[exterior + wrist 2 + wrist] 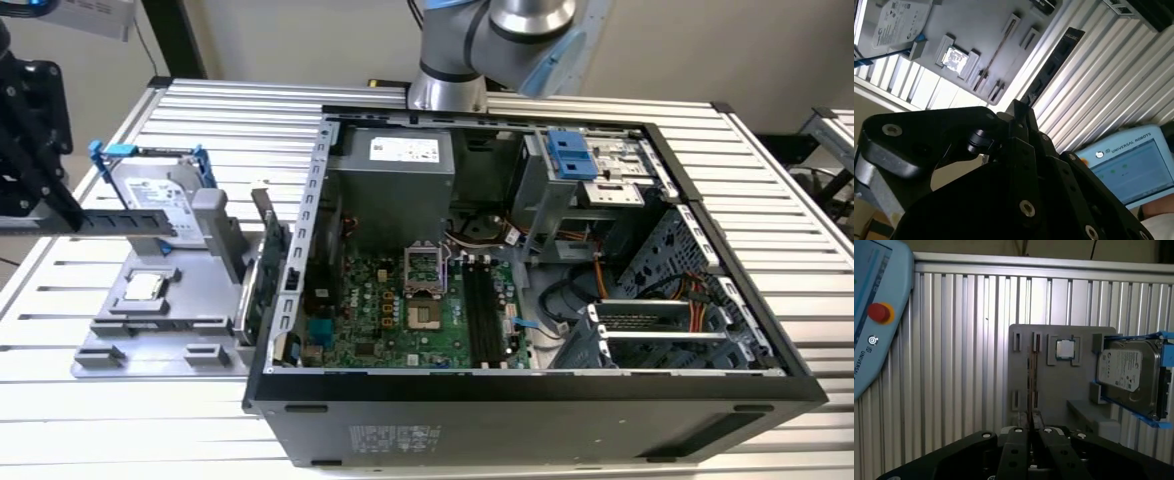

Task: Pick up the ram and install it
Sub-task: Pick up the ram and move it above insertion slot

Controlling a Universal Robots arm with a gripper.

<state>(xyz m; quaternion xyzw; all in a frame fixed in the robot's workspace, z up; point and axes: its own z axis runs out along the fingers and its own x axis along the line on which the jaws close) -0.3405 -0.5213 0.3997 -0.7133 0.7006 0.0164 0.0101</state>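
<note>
Evidently mid-carry, with the fingers (1015,447) of the gripper (74,222) clenched on the middle of the ram (123,220), held out level over the grey holder (147,335) and near the hard drive (154,195), at the exterior view's left and well apart from the open computer case (534,385). Edge-on in the first wrist view, reading as a thin line running out from the fingertips; flat side showing in the second wrist view. Judging from that: hold the clamp firm without squeezing harder, treating so thin a board as likely to flex; carry it level, line its long edge up with the black memory slots (485,310) on the motherboard, and come down square rather than tilted. Mind the case's side wall (315,200) and the upright expansion card (276,270) just beside it, both standing between the ram and the slots; go over, not through. Expect the most open room above the middle of the motherboard; allow less near the power supply (400,165) and beside the cable bundle (587,290) at the exterior view's right of the slots
</note>
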